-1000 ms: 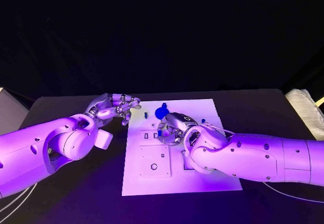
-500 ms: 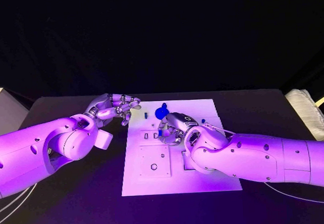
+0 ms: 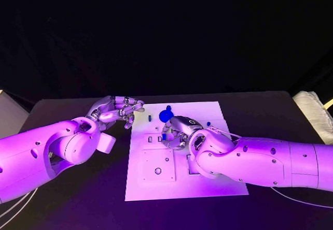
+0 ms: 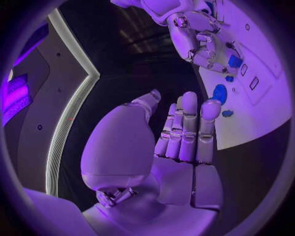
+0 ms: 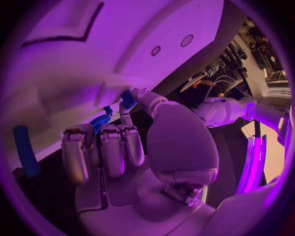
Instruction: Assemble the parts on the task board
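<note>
The task board point(image 3: 187, 189), a white plate, lies in the middle of the black bench point(image 3: 67, 213), its long side running from 12 to 6 o'clock in the head view.

The left hand point(image 3: 118, 110) hangs just off the board's far-left corner, at about 10 o'clock from the board's centre. In the left wrist view its fingers point(image 4: 189, 125) stand straight and side by side with the thumb apart, and nothing lies in the palm: the hand holds nothing and is open.

The right hand point(image 3: 179, 131) is over the upper middle of the board, palm down, with its fingers curled toward the surface. In the right wrist view a small blue part point(image 5: 128, 99) sits pinched between the thumb tip and a fingertip point(image 5: 125, 119), right against the white board. The left wrist view shows the same blue piece point(image 4: 234, 61) in that hand's fingers, close to two small rectangular slots point(image 4: 249, 76) in the board.

A round blue part point(image 3: 166, 115) lies on the board at 12 o'clock from the right hand, near the far edge. A thin blue peg point(image 3: 149, 117) stands just beside it toward 9 o'clock. Another long blue part point(image 5: 24, 150) lies on the board in the right wrist view, well apart from the fingers.

A pale folded cloth point(image 3: 319, 116) rests at the bench's 3 o'clock edge.
</note>
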Controlling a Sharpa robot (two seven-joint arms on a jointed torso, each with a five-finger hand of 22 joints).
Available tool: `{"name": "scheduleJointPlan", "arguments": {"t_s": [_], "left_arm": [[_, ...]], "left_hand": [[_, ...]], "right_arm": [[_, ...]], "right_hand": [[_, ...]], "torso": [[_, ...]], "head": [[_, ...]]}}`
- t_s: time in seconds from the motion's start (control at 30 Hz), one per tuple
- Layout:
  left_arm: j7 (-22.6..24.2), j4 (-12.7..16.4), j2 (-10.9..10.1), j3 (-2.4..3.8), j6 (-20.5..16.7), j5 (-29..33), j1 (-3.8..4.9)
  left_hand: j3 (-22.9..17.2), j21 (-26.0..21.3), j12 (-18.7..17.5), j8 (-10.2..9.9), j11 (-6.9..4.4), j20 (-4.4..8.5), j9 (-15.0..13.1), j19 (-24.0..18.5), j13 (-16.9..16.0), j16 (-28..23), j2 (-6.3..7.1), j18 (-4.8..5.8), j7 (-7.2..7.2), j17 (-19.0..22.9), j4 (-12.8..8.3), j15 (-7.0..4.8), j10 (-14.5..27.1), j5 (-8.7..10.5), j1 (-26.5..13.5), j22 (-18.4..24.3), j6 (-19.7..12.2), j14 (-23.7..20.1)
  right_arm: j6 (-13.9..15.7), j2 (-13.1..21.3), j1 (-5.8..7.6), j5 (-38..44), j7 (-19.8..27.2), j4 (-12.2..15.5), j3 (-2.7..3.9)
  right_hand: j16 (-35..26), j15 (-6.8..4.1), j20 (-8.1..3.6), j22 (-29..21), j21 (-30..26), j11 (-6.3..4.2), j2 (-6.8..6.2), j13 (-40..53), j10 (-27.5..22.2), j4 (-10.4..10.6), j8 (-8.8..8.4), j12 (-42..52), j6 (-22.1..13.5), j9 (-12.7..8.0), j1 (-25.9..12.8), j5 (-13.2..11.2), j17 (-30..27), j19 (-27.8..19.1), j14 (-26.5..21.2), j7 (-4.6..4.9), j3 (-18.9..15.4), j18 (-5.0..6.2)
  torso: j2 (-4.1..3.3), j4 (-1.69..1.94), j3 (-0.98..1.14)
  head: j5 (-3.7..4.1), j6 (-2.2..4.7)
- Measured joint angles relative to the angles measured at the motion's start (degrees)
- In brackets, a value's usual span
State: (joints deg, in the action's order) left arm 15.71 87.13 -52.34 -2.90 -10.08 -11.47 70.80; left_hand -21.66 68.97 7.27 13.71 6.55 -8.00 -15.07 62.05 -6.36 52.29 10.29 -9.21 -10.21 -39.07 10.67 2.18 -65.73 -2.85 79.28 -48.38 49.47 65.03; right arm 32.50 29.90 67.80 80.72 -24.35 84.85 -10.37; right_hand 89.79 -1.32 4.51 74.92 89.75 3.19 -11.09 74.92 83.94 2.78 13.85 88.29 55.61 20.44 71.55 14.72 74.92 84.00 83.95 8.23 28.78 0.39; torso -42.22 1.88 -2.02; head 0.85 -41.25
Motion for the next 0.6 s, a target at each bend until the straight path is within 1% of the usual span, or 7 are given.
{"name": "scheduleJointPlan", "arguments": {"t_s": [0.17,0.23,0.33,0.4,0.47,0.57,0.6], "left_arm": [[0.0,0.0,0.0,0.0,0.0,0.0,0.0],[0.0,0.0,0.0,0.0,0.1,0.0,0.0],[0.0,0.0,0.0,0.0,0.1,0.0,0.0],[-0.1,-0.1,0.0,0.0,0.1,0.0,0.0],[-0.1,-0.1,0.0,0.0,0.2,0.0,0.0],[-0.1,-0.1,0.0,0.0,0.2,0.0,0.0],[-0.1,-0.1,0.0,0.0,0.2,0.0,0.0]], "left_hand": [[0.0,0.0,0.0,0.0,0.0,0.0,0.0,0.0,0.0,0.0,0.0,0.0,0.0,0.0,0.0,0.0,0.0,0.0,0.0,0.0,0.0,0.0],[0.0,0.0,0.0,0.0,0.0,0.0,0.0,0.0,0.0,0.0,0.0,0.0,0.0,0.0,0.0,0.0,0.0,0.0,0.0,0.0,0.0,0.0],[0.0,0.0,0.0,0.0,0.0,0.21,0.0,0.2,0.0,0.0,0.0,0.0,0.0,0.0,0.0,0.0,0.0,0.0,0.0,-0.1,0.0,0.0],[0.0,0.0,0.0,0.0,0.0,0.21,0.0,0.2,0.0,0.0,0.0,0.0,0.0,0.0,0.0,0.0,0.0,0.0,0.0,-0.1,0.0,0.0],[0.0,0.0,0.0,0.0,0.0,0.22,-0.1,0.2,0.0,0.0,0.0,-0.01,0.0,0.0,0.0,0.0,0.0,0.0,0.0,-0.1,0.0,0.0],[0.0,0.0,0.0,0.0,0.0,0.21,-0.1,0.2,0.0,0.0,0.0,-0.01,0.0,0.0,0.0,0.0,0.0,0.0,0.0,-0.1,0.0,0.0],[0.0,0.1,0.0,0.0,0.0,0.21,-0.1,0.2,0.0,0.0,0.0,0.0,0.0,0.0,0.0,0.0,0.0,0.0,0.0,-0.1,0.0,0.0]], "right_arm": [[-0.1,0.0,-0.01,0.0,0.1,0.1,-0.04],[-0.1,0.0,-0.03,-0.1,0.2,0.1,-0.05],[-0.1,0.1,-0.03,-0.1,0.4,0.1,-0.06],[-0.1,0.1,-0.03,-0.1,0.5,0.1,-0.06],[0.0,0.1,-0.03,-0.1,0.6,0.1,-0.06],[0.1,0.1,-0.03,-0.1,0.8,0.1,-0.07],[0.2,0.1,-0.03,-0.1,0.8,0.1,-0.07]], "right_hand": [[0.0,0.41,0.44,0.0,0.0,0.06,-0.74,0.0,0.1,0.2,-0.57,-0.6,-1.5,-0.3,-0.7,-0.5,0.0,0.0,0.0,0.29,-0.2,0.0],[0.0,0.73,0.43,0.0,0.0,0.52,-0.92,0.0,0.1,0.1,-1.14,-1.0,-2.4,-0.6,-0.9,-0.8,0.0,0.0,0.1,0.57,-0.4,0.0],[0.0,1.32,1.05,0.0,0.0,1.03,-1.06,0.0,0.2,0.4,-2.37,-1.7,-4.5,-1.1,-1.1,-1.4,0.0,0.0,0.1,1.17,-0.7,0.0],[0.0,1.34,1.45,0.0,0.0,1.23,-1.25,0.0,0.0,0.5,-2.79,-2.1,-5.0,-1.3,-0.9,-2.7,0.0,0.0,0.1,1.66,-1.4,0.0],[0.0,1.65,1.46,0.0,0.0,1.39,-1.47,0.0,0.2,0.7,-3.08,-2.2,-5.3,-1.4,-0.8,-3.9,0.0,0.0,0.0,1.57,-2.0,0.0],[0.0,1.74,1.78,0.0,0.0,1.65,-1.68,0.0,0.0,1.2,-3.66,-2.8,-6.3,-1.7,-1.0,-6.1,0.0,-0.1,0.1,1.81,-3.9,0.0],[0.0,1.97,1.87,0.0,0.0,1.71,-1.62,0.0,0.1,1.7,-3.97,-3.2,-6.7,-1.8,-0.7,-7.0,0.0,0.0,0.0,2.06,-5.6,0.0]], "torso": [[-0.02,-0.01,0.02],[-0.02,-0.01,0.02],[-0.02,0.0,0.03],[-0.02,0.01,0.02],[-0.02,0.01,0.03],[-0.02,0.0,0.03],[-0.02,-0.01,0.03]], "head": [[-0.03,-0.03],[-0.04,-0.03],[-0.04,-0.03],[-0.04,-0.03],[-0.02,-0.03],[-0.01,0.02],[-0.01,0.03]]}}
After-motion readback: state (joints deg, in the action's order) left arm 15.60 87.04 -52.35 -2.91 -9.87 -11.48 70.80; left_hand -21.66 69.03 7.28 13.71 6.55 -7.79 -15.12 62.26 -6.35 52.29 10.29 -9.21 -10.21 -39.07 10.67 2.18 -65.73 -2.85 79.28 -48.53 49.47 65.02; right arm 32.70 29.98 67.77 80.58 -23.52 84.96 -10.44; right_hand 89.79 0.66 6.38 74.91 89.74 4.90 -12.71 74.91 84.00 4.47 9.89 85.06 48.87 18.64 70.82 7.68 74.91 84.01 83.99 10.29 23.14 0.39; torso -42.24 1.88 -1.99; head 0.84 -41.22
